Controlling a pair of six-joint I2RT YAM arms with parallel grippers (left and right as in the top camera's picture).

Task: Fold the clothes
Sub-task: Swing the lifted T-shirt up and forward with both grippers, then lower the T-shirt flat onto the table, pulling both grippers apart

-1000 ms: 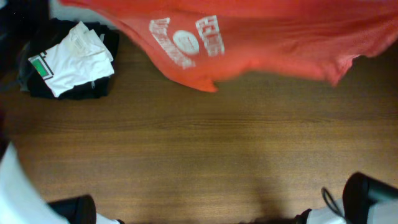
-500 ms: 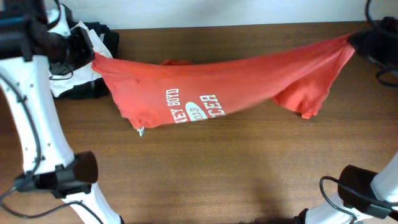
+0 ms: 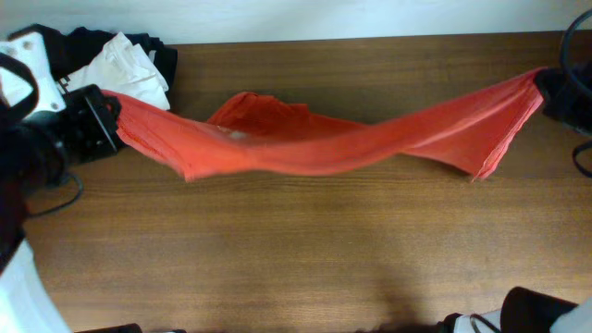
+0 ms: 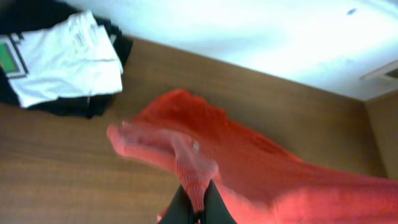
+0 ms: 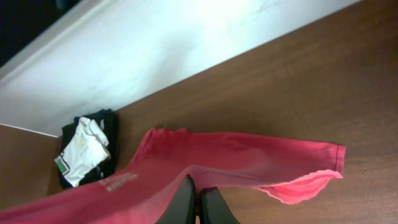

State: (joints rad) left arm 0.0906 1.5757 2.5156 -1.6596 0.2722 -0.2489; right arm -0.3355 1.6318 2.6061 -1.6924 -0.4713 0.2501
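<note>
The clothes, a red-orange T-shirt (image 3: pixel 324 148), hang stretched in a long band across the back half of the table. Their middle sags a little, clear of the wood. At the left end my left gripper (image 3: pixel 113 116) is shut on a bunched edge of the shirt (image 4: pixel 249 162), and ribbed cloth is pinched between its dark fingers (image 4: pixel 214 208). My right gripper (image 3: pixel 548 88) is shut on the other end at the far right. In the right wrist view a fold of the shirt (image 5: pixel 236 155) runs between that gripper's fingers (image 5: pixel 180 205), and white lettering (image 5: pixel 118 182) shows faintly.
A folded white garment with a green patch (image 3: pixel 125 69) lies on black garments (image 3: pixel 162 51) at the back left corner, close behind my left gripper. A white wall (image 5: pixel 186 43) runs along the table's far edge. The brown wooden table (image 3: pixel 296 250) stretches toward the front.
The shirt has come down from high near the camera to a lower stretched band. Its lettering no longer shows from above. Both grippers have dropped and still hold the shirt's ends.
</note>
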